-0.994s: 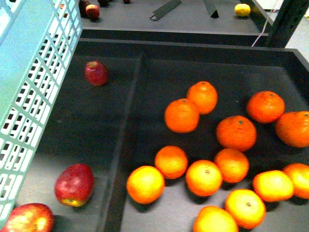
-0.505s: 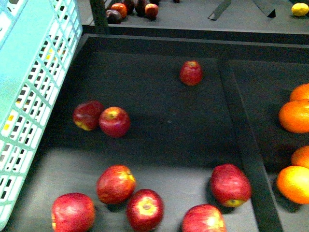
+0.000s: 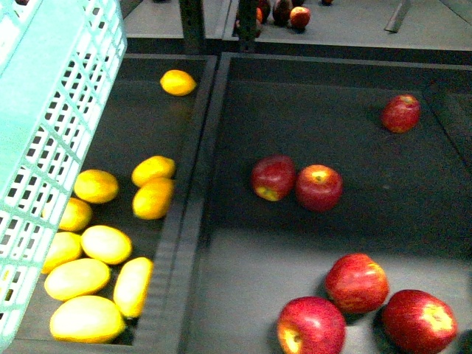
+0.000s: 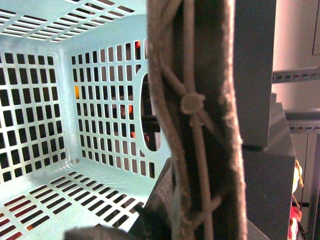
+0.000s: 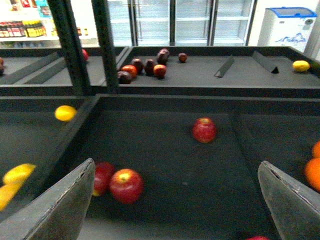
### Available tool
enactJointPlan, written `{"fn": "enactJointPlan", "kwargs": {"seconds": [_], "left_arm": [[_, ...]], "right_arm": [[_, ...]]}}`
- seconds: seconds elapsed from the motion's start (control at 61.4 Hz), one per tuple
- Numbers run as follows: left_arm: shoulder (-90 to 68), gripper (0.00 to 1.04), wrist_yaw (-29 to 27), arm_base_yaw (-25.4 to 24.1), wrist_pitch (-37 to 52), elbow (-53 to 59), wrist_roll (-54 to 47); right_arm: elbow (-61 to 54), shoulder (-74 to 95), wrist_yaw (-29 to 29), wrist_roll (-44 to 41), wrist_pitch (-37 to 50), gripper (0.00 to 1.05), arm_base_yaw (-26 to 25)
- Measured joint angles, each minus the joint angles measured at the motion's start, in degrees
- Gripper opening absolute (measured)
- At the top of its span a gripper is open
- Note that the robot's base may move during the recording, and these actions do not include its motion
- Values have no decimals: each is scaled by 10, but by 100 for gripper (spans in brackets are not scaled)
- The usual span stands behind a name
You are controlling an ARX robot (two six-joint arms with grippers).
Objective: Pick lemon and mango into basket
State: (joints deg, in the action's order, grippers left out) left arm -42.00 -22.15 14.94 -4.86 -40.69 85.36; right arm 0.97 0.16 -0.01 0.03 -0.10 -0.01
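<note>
The right pincer [image 5: 175,165] hangs with its jaws spread wide above the bin of red apples [image 3: 318,187], gripping nothing. Of the left pincer [image 4: 145,222] only a dark blurred part shows, beside a brown corded strip [image 4: 200,115] close to the lens, so I cannot tell whether it is open or closed. Behind the strip is the slotted inside of the basket [image 4: 40,125], whose turquoise wall leans tilted at the left of the front view. Across a dark divider [image 3: 193,214] from the apples, the lemon [image 3: 178,82] lies alone at the far end of the left bin, and the mango [image 3: 87,318] lies at the near end, pressed against other yellow fruits [image 3: 153,199]
</note>
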Motion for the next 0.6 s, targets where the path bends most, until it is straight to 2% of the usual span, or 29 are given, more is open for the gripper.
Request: {"fn": "enactJointPlan", "kwargs": {"seconds": [0.603], "left_arm": [[1,5,-1,0,0,0,0]], "right_arm": [[0,0,0,0,0,96,0]]}}
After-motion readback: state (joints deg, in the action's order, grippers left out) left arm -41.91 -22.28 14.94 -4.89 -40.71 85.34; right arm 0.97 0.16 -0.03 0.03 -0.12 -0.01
